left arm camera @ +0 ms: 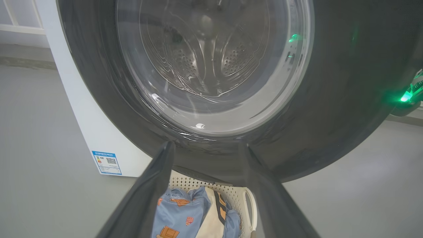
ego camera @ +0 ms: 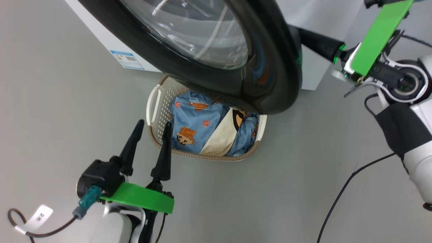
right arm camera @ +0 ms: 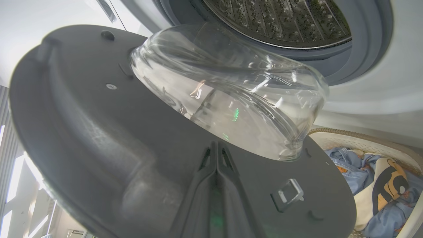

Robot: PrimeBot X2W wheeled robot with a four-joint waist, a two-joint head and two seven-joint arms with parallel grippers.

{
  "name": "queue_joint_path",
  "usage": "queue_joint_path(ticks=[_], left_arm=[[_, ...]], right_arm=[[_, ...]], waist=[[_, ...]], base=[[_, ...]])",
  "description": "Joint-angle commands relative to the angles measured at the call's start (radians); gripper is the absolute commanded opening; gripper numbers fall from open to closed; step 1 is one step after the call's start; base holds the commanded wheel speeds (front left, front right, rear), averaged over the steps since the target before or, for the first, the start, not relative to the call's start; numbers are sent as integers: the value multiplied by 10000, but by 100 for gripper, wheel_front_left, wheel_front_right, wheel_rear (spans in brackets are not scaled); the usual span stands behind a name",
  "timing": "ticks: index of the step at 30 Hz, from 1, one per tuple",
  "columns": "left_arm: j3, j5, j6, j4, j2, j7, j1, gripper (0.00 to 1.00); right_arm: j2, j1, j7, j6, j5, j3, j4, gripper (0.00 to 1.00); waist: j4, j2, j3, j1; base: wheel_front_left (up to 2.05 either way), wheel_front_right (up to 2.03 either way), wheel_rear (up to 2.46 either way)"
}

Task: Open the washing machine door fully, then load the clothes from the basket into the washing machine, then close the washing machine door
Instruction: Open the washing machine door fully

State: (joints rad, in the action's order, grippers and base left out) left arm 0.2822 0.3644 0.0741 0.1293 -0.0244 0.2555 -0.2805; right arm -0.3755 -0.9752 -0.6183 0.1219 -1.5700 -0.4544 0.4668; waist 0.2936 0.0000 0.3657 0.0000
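The washing machine door point(ego camera: 273, 67) is standing only part open, its glossy black ring hanging over the far side of the basket point(ego camera: 161, 111) in the head view, so the opening step looks unfinished. The right gripper point(right arm camera: 216, 145) is reaching in behind the door's free edge. In the right wrist view its two dark fingers are pressed together, holding nothing, and the tips seem to be resting on the door's grey inner face just below the bulging glass window point(right arm camera: 231, 92) and near the small latch hook point(right arm camera: 287, 195). The steel drum point(right arm camera: 281, 19) of the washing machine point(ego camera: 315, 72) is lying beyond the door from that gripper. Since the fingers are sitting on the drum side of the door, a push away from the drum would probably swing the door wider. The hinge is most likely on the edge opposite the latch, so the right arm is the nearer one and has the better leverage. The left gripper point(ego camera: 154, 123) is hovering with its fingers spread wide and empty, pointing at the basket's near left rim. The clothes point(ego camera: 192, 125) are lying heaped inside the basket, on the floor directly under the door and just ahead of those open fingers.
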Motion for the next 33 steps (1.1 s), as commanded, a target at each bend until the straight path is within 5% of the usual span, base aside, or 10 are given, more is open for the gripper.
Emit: queue_joint_path(ticks=[1,33], left_arm=[[-382,-171,29,-159,-258,63,140,100],[-624,-374,48,-132,-258,63,1005,100]], right_arm=[[292,340,-135,88,-59,-145,-367,0],[961,2220,-804,88,-154,-907,-1589,0]], waist=[[-23,0,-191,0],[239,0,-1369,0]], base=[[0,0,0],[0,0,0]])
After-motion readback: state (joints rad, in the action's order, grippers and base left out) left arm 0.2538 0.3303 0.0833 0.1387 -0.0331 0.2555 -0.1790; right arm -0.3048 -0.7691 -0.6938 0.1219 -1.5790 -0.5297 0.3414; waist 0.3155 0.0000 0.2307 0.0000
